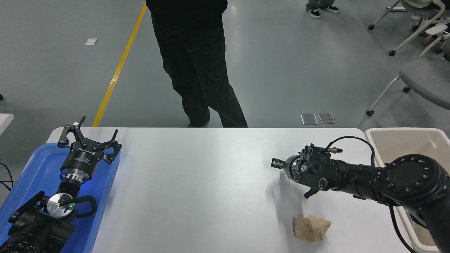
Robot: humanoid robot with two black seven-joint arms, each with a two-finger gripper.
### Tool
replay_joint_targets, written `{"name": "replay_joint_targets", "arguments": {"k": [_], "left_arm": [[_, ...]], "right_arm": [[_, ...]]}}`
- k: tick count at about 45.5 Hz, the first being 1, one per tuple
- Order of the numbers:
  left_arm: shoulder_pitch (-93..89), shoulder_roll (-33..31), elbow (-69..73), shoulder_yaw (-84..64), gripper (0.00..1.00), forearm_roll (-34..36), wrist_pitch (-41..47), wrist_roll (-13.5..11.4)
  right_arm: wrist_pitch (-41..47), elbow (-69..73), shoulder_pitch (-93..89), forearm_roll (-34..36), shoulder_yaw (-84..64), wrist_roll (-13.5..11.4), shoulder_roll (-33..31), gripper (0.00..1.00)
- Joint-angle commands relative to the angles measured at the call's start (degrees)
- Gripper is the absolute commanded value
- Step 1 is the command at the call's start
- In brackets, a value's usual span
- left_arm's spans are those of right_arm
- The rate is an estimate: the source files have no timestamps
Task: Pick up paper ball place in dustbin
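The paper ball (311, 228), a tan-brown wrinkled wad, lies on the white table (197, 182) near the front edge at the right. My right gripper (276, 163) hovers over the table beyond the ball and a little to its left, clear of it; the arm reaches in from the right and points left. Only its tip shows past the wrist, so I cannot see how it stands. The cream-beige dustbin (372, 138) stands at the table's right end, partly hidden behind the right arm. My left gripper (89, 137) is parked open over the blue tray at the lower left.
A shallow blue tray (31, 172) lies at the table's left end under the left arm. A person in black trousers (198, 70) stands at the far side near the middle. Grey chairs (422, 77) stand on the floor at the upper right.
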Motion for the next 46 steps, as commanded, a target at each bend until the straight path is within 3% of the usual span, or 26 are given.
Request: {"name": "replay_joint_targets", "arguments": {"k": [1,39,46], "left_arm": [[-0.1,0.0,0.0,0.2,0.99,0.1,0.0,0.1],[-0.1,0.0,0.0,0.1,0.99,0.0,0.0,0.2],[-0.1,0.0,0.0,0.2,0.99,0.0,0.0,0.2]], "right_arm": [[-0.1,-0.6,-0.2,0.1,0.3,0.0,0.0,0.0],[-0.1,-0.6,0.1,0.2,0.3,-0.1,0.0,0.0],[0.8,1.2,3.0,2.9,0.2,0.0,0.0,0.0]]}}
